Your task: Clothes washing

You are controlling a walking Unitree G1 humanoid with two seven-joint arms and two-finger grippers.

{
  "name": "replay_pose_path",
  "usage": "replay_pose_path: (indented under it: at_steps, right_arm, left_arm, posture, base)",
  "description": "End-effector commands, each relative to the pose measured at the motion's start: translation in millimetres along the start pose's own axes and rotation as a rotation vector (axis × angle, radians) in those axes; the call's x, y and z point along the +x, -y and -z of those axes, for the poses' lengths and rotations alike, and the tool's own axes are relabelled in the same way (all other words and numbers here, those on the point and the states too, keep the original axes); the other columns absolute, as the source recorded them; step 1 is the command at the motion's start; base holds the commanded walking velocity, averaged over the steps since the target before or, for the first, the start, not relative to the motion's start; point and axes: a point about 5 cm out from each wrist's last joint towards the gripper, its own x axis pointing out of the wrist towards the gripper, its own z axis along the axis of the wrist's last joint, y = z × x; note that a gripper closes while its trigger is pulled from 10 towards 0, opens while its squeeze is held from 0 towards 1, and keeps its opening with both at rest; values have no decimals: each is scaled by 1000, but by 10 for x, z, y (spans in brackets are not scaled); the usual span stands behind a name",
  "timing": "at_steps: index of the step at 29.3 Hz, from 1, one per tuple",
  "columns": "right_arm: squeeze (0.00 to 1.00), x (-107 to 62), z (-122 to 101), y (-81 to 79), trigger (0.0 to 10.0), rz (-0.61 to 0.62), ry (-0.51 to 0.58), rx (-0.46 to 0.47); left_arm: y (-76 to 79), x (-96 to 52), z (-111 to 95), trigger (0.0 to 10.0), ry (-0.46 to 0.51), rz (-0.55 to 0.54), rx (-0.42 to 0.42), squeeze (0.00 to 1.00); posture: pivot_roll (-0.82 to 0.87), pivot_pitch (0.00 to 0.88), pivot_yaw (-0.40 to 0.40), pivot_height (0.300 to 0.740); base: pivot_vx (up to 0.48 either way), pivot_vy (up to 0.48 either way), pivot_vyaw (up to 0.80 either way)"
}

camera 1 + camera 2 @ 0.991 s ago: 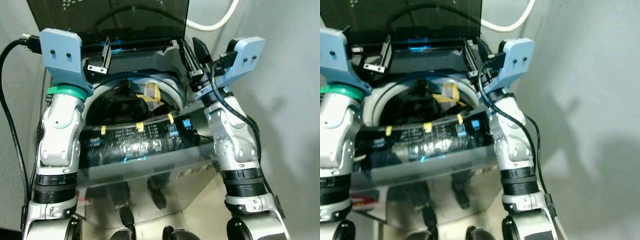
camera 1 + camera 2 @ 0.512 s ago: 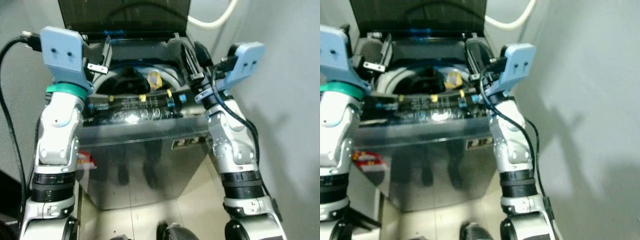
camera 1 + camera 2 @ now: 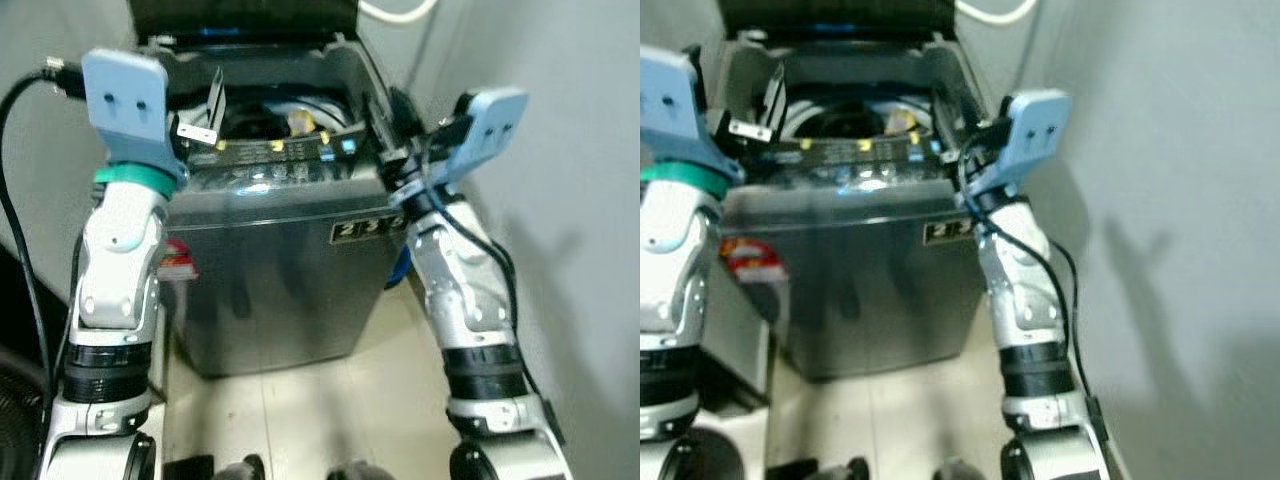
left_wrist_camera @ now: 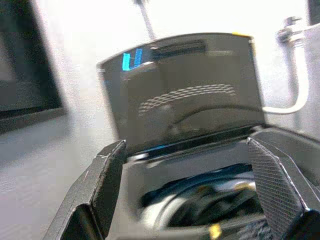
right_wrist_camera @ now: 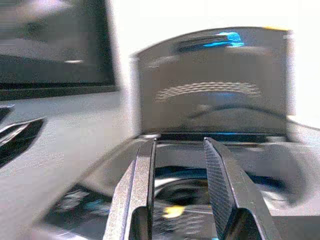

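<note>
Dark grey, boxy top-loading washing machine stands on a pale tiled floor, tucked into a corner between a grey wall on the robot's left and a light grey wall on its right. Its tinted lid is raised upright at the back, well beyond both sets of fingers, and a blue light glows along the lid's upper edge. Inside the round drum, below and ahead of the fingertips, lies a heap of dark clothing with a small yellow piece beside it. A strip of lit control panel runs across the machine's front rim, marked with yellow tabs.

A white hose loops on the wall behind the lid. A red-and-white label sits on the machine's left side.

The left gripper hovers above the near rim with its black fingers spread wide, nothing between them. The right gripper is held above the rim too, its fingers narrowly parted and empty.
</note>
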Motion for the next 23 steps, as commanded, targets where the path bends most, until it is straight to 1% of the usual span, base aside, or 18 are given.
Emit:
replay_pose_path:
  at_steps: [1, 3, 5, 7, 8, 9, 10, 12, 14, 15, 16, 17, 19, 20, 21, 23]
  right_arm:
    - [0, -22, 8, 32, 10000, 8, -7, -12]
    - [0, -25, 14, 32, 10000, 7, -10, -16]
    - [0, -36, 33, 32, 10000, 1, -20, -32]
    - [0, -70, 97, 51, 10000, 0, -45, -57]
    - [0, -106, 163, 68, 10000, -1, -72, -78]
    - [0, -106, 163, 68, 10000, -1, -72, -78]
    - [0, -133, 208, 80, 10000, -2, -91, -93]
    - [0, -284, 428, 132, 10000, -6, -190, -145]
    - [0, -442, 612, 177, 10000, -3, -273, -164]
    - [0, -442, 612, 177, 10000, -3, -273, -164]
    - [0, -512, 684, 197, 10000, 2, -305, -164]
    - [0, -512, 684, 197, 10000, 2, -305, -164]
    - [0, -737, 892, 265, 10000, 31, -410, -160]
    - [0, -737, 892, 265, 10000, 31, -410, -160]
    - [0, -896, 1022, 315, 10000, 51, -481, -170]
    - [0, -896, 1022, 315, 10000, 51, -481, -170]
  left_arm:
    - [33, -7, 26, 10000, -7, 12, 0, 0]
    - [35, -7, 34, 10000, -9, 12, 1, 0]
    - [52, -15, 78, 10000, -33, 23, 6, 0]
    - [95, -58, 188, 10000, -84, 47, 10, 0]
    - [131, -94, 259, 10000, -118, 70, 0, 0]
    - [131, -94, 259, 10000, -118, 70, 0, 0]
    - [155, -118, 304, 10000, -140, 85, -8, 0]
    - [267, -262, 506, 10000, -230, 149, -53, 0]
    - [344, -415, 698, 10000, -302, 179, -58, 0]
    - [344, -415, 698, 10000, -302, 179, -58, 0]
    - [375, -489, 793, 10000, -342, 189, -65, 0]
    - [375, -489, 793, 10000, -342, 189, -65, 0]
    - [466, -735, 1066, 10000, -447, 222, -44, 0]
    - [466, -735, 1066, 10000, -447, 222, -44, 0]
    - [522, -898, 1230, 10000, -514, 246, -38, 0]
    - [522, -898, 1230, 10000, -514, 246, -38, 0]
  posture:
    - [2, 0, 33, 740]
    - [2, 0, 33, 740]
    - [0, 0, 33, 740]
    - [1, 0, 33, 740]
    - [-1, 0, 33, 740]
    - [-1, 0, 33, 740]
    - [-1, 0, 33, 740]
    - [0, 0, 32, 740]
    - [-3, 0, 32, 740]
    - [-3, 0, 32, 740]
    - [-3, 0, 32, 740]
    - [-3, 0, 32, 740]
    - [-13, 0, 33, 740]
    - [-13, 0, 33, 740]
    - [-10, 0, 32, 740]
    - [-10, 0, 32, 740]
  base:
    - [-266, 0, 0]
    - [-266, 0, 0]
    - [0, 0, 0]
    - [0, 0, 0]
    - [0, 0, 0]
    - [0, 0, 0]
    - [0, 0, 0]
    - [0, 0, 0]
    - [0, 0, 0]
    - [0, 0, 0]
    - [0, 0, 0]
    - [0, 0, 0]
    - [0, 0, 0]
    - [0, 0, 0]
    - [0, 0, 0]
    - [0, 0, 0]
